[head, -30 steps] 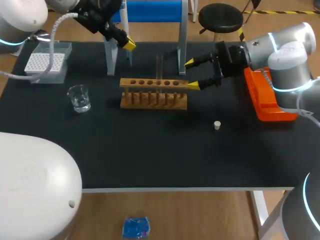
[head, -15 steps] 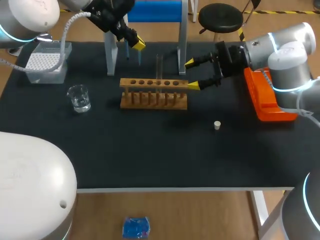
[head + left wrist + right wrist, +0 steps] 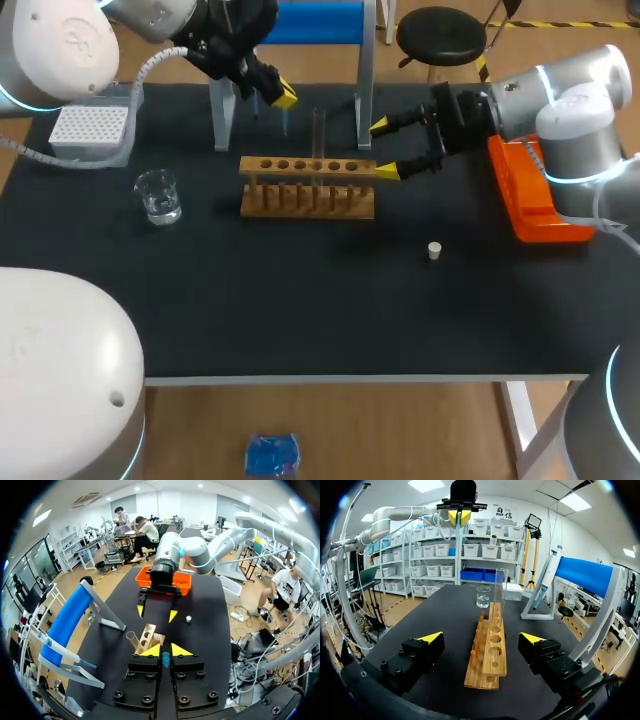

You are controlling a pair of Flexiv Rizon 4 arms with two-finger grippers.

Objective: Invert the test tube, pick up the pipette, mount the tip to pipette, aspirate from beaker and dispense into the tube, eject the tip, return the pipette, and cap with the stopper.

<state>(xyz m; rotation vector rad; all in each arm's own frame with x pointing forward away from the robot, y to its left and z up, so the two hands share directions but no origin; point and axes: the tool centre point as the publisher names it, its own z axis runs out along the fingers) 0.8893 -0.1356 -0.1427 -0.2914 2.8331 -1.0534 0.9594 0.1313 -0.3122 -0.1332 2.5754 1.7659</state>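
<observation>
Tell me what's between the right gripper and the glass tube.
Just the wooden rack, its near holes empty, runs from the open right gripper to the tube; the right wrist view shows it.

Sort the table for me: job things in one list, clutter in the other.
Job: test tube, wooden rack, pipette, tip box, beaker, stopper, blue stand.
Lying about: orange tray.
</observation>
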